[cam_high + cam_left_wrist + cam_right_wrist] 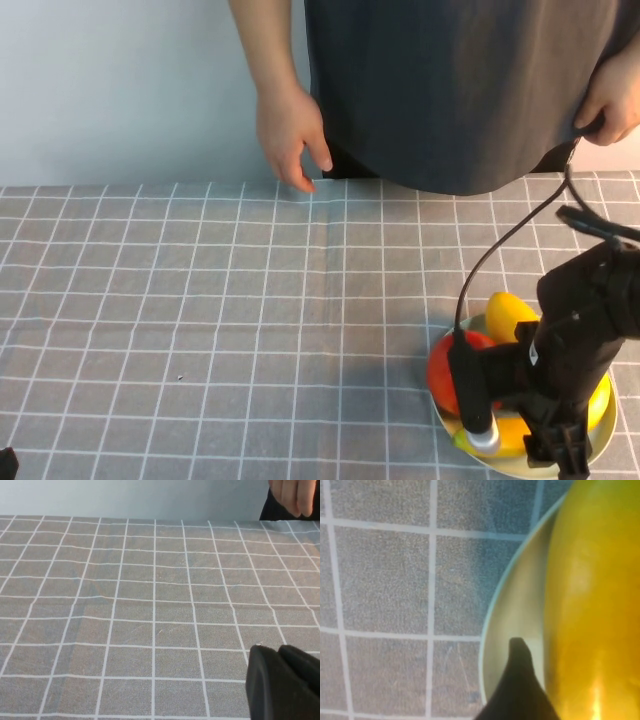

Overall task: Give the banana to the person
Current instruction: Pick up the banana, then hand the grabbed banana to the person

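The banana (515, 435) lies curved along the near side of a pale plate (605, 435) at the table's right front, partly hidden under my right arm. My right gripper (562, 452) is down in the plate, right at the banana. In the right wrist view the glossy yellow banana (590, 605) fills one side, against the plate's rim (515, 615). The person (450, 90), in a dark grey apron, stands at the far edge with one hand (290, 135) hanging just above the table. My left gripper (280, 652) is shut and empty, raised at the left front corner (5, 462).
The plate also holds a plump yellow mango-like fruit (510, 312) and a red fruit (445, 370). A black cable (500, 245) runs from the right arm to the person's other hand (612, 100). A grey checked cloth (200, 320) covers the table.
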Tool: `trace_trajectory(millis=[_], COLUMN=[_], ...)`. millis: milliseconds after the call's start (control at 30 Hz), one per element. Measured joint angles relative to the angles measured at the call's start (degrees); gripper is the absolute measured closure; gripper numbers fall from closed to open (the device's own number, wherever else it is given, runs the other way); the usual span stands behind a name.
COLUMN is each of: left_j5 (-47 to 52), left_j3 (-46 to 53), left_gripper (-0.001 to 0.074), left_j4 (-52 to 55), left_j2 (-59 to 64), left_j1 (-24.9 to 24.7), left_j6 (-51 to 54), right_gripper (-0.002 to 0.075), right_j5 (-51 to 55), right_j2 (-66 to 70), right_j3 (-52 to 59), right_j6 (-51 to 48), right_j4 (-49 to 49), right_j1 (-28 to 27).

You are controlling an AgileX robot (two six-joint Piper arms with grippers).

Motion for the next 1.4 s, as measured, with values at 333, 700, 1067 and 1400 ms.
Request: trace_trajectory(millis=[333,700,1067,1400], left_j5=[0.0,0.0,0.0,0.0], left_j3=[0.0,0.0,0.0,0.0], left_gripper=[0.0731,0.0731,0.0731,0.0731], left_j4=[0.0,0.0,0.0,0.0], left_j2=[0.0,0.0,0.0,0.0], left_j1=[0.0,0.0,0.0,0.0], left_j6=[0.39,0.39,0.39,0.39], right_gripper=[0.0337,0.0447,0.0449,0.0449], right_j5=[-2.38,-0.01,16.71,27.61], right_j2=[3.36,1.7,-20.63,-38.03], right_j3=[-0.13,-0.4,-0.4,-12.74], right_j6=[-0.11,2.11,19.6,28.81], right_j4=[0.0,0.13,-0.02,-8.15], right_j1=[-0.54,-0.54,-0.54,0.61])
